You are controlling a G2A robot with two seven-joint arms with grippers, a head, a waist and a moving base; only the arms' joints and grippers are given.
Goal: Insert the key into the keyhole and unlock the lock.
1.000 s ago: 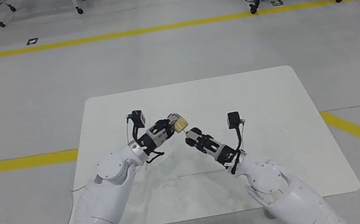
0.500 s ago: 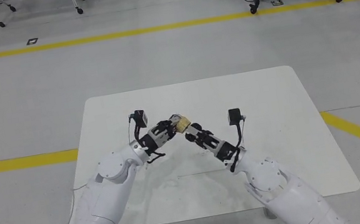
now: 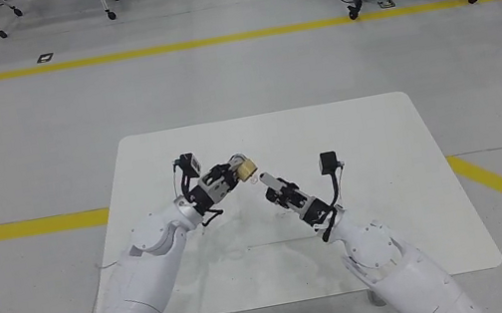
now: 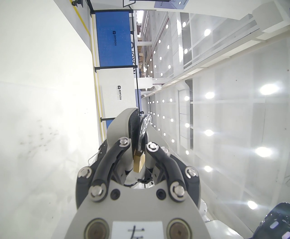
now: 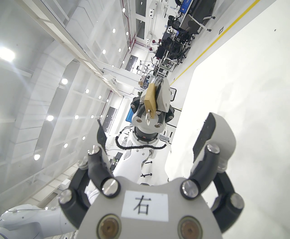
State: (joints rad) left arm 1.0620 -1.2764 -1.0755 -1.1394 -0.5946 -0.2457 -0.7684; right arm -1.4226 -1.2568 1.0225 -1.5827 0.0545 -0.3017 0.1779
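While my left gripper (image 3: 236,170) clamps the brass padlock (image 5: 150,99) with the key (image 5: 148,117) seated in it, my right gripper (image 3: 265,181) gapes empty nearby.

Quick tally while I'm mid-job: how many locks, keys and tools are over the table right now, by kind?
lock: 1, brass, clamped in the left tool
key: 1, silver, sticking out of the lock
tools: 2, the left tool shut on the lock, the right tool open and apart from it
total: 4
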